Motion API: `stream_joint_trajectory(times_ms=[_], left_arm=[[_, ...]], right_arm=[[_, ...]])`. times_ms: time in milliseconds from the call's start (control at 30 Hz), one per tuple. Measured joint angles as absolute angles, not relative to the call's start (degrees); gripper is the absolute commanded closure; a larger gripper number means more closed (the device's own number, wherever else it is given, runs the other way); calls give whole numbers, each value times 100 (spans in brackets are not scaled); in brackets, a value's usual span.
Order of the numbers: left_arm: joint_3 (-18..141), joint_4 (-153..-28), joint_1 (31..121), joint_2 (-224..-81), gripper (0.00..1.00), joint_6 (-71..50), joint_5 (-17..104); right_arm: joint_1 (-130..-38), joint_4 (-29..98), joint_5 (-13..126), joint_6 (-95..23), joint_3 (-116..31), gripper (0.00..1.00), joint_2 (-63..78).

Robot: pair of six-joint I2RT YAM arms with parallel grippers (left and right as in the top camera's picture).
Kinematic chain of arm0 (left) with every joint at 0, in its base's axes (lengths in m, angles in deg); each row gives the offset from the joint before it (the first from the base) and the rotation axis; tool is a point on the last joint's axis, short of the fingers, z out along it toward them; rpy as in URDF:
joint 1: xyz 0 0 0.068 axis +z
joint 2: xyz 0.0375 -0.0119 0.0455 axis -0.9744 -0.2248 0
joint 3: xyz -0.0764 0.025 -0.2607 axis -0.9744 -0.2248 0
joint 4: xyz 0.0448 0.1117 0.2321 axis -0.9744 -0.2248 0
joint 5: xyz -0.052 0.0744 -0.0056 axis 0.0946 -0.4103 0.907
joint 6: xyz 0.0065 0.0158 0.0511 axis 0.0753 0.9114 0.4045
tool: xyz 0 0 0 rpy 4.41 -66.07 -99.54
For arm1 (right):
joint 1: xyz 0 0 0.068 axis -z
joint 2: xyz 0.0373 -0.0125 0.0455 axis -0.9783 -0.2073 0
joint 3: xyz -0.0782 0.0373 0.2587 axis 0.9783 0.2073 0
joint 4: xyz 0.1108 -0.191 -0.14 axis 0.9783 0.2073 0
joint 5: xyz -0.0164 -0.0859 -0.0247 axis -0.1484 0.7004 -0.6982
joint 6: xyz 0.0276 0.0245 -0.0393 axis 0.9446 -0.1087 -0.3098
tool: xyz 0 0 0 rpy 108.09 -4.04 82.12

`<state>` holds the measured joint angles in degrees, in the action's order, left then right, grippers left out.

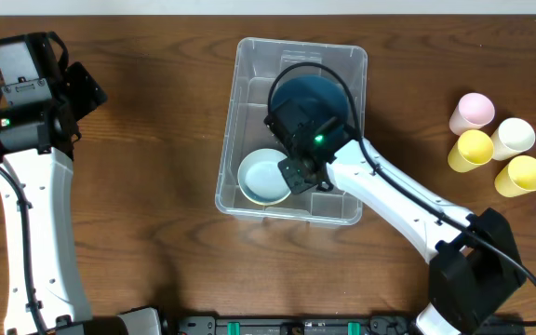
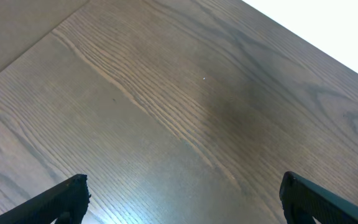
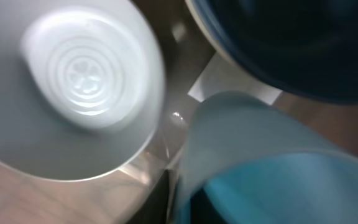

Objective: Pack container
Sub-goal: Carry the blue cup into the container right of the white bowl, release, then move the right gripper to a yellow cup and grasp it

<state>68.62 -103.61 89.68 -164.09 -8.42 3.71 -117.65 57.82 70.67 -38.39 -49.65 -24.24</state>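
Note:
The clear plastic container (image 1: 249, 56) stands at the table's middle. In it lie a white bowl (image 1: 263, 177) at the near left and a dark blue bowl (image 1: 307, 88) at the far end. My right gripper (image 1: 303, 172) is down inside the container, next to the white bowl. In the right wrist view it is shut on a light blue cup (image 3: 260, 143), close to the white bowl (image 3: 79, 74), the dark blue bowl (image 3: 291, 43) and the white label (image 3: 229, 87) on the base. My left gripper (image 2: 182, 199) is open and empty over bare table at the far left (image 1: 77, 88).
Several cups stand together at the right of the table: a pink one (image 1: 474, 109), a yellow one (image 1: 472, 149), a cream one (image 1: 515, 137) and another yellow one (image 1: 521, 176). The right arm reaches across from the near right.

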Motion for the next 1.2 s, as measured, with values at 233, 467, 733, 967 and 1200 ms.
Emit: stream_joint_trajectory(times_ms=[233,467,733,967,1200], left_arm=[[6862,-10361,8968,-16409,2,-842,371],[6862,-10359,8968,-16409,2,-842,371],[6862,-10361,8968,-16409,2,-842,371],[6862,-10361,8968,-16409,2,-842,371],[6862,-10361,8968,-16409,2,-842,371]], right_arm=[[-11689,5784,7082,-3850,-4965,58,-2424],[-11689,5837,7082,-3848,-4965,52,-2295],[-11492,6228,7270,-3787,-5212,46,-923],[-10329,6930,7779,-3348,-5295,39,415],[-8633,7262,8087,-3271,-5295,32,754]])
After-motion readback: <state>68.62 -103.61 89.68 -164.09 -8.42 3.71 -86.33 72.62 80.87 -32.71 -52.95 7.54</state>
